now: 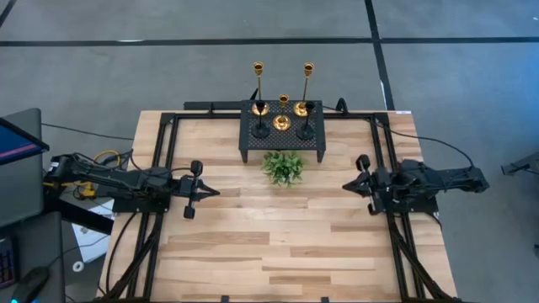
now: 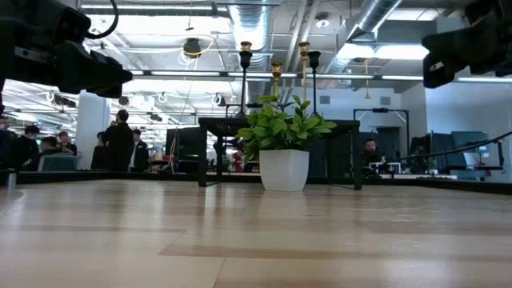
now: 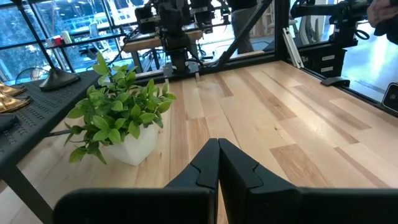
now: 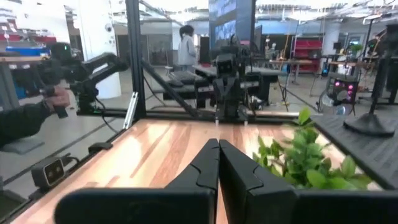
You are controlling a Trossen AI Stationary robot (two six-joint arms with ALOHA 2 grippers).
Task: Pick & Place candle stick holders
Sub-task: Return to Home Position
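Observation:
Five candle stick holders stand by their round bases on a black mesh stand (image 1: 284,145) at the table's far middle: two tall gold ones (image 1: 258,84) (image 1: 307,84), a short gold one (image 1: 282,120), two short black ones (image 1: 261,126) (image 1: 306,126). Their tops show in the low view (image 2: 276,72). My left gripper (image 1: 216,193) is shut and empty over the table's left. My right gripper (image 1: 345,186) is shut and empty over the table's right. Both point toward the table's middle.
A small green plant in a white pot (image 1: 284,167) (image 2: 284,148) stands just in front of the mesh stand, between the two grippers. Bare wood lies toward the table's near edge (image 1: 278,252). People stand in the room beyond the table (image 2: 120,140).

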